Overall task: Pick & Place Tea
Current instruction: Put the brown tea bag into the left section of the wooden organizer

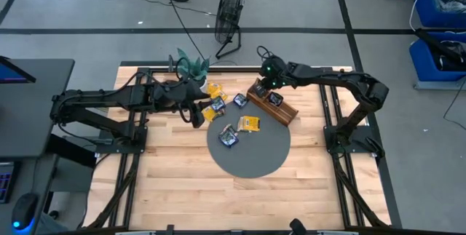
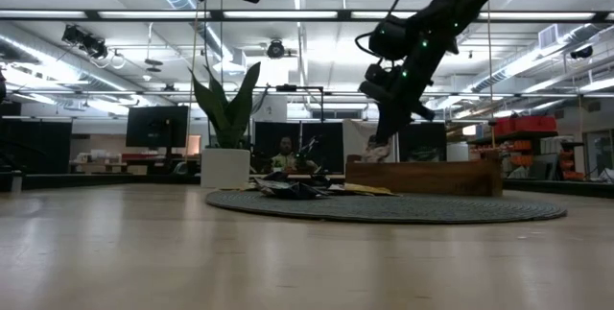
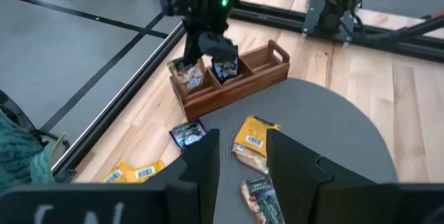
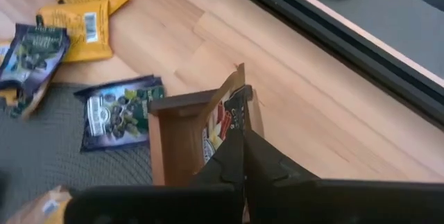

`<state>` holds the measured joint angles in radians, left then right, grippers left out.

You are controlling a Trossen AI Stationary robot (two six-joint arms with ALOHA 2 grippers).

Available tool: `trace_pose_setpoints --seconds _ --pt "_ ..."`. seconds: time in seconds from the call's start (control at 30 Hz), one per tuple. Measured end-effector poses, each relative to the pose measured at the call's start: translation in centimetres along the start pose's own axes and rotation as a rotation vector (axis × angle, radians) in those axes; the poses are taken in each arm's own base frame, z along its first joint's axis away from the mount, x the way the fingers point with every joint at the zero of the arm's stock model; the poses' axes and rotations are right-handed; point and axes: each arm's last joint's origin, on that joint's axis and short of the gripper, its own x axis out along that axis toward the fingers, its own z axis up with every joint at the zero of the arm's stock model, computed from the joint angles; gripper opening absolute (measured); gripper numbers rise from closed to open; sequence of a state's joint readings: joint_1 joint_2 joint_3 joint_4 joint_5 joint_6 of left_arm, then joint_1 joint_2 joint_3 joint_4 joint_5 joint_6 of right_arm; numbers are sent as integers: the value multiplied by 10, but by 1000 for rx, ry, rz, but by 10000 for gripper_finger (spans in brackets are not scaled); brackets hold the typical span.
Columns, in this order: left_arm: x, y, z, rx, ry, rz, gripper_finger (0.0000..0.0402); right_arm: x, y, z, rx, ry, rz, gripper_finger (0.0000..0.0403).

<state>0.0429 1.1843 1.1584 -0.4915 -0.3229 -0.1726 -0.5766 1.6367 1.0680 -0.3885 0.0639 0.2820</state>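
Observation:
Tea packets lie flat around the long brown wooden tray point(image 1: 274, 104): yellow ones on the wood point(image 1: 212, 89), a dark one point(image 1: 239, 100), and a yellow one point(image 1: 250, 124) and a dark one point(image 1: 229, 137) on the round grey mat point(image 1: 251, 164). Another dark packet point(image 1: 274, 98) sits in a tray compartment. My right gripper point(image 1: 265, 82) hangs over the tray's far-left end, shut on a whitish packet point(image 3: 186, 73). My left gripper point(image 3: 239, 161) is open and hovers above the mat's left part, with a yellow packet point(image 3: 253, 139) ahead of its fingers. My right gripper pinches the whitish packet by its upper edge point(image 4: 234, 123) between both fingers, coming from above and pointing down. The packet hangs upright below the fingers point(image 2: 377, 152), with its lower part inside the tray's end compartment point(image 4: 182, 137). I cannot tell whether it rests on the compartment floor.
A potted green plant point(image 1: 191, 66) stands at the table's far edge, close to my left arm. A black fan point(image 1: 230, 9) stands on the floor beyond the table. Bare wood shows along the table's near side point(image 1: 240, 206).

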Motion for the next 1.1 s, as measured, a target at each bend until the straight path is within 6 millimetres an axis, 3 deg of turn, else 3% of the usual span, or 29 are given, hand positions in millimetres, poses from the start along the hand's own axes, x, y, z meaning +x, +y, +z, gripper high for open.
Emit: trace_pose_setpoints --seconds 1.1 --pt "0 -1 4 1 -36 -7 124 2 -1 -4 41 21 6 0"
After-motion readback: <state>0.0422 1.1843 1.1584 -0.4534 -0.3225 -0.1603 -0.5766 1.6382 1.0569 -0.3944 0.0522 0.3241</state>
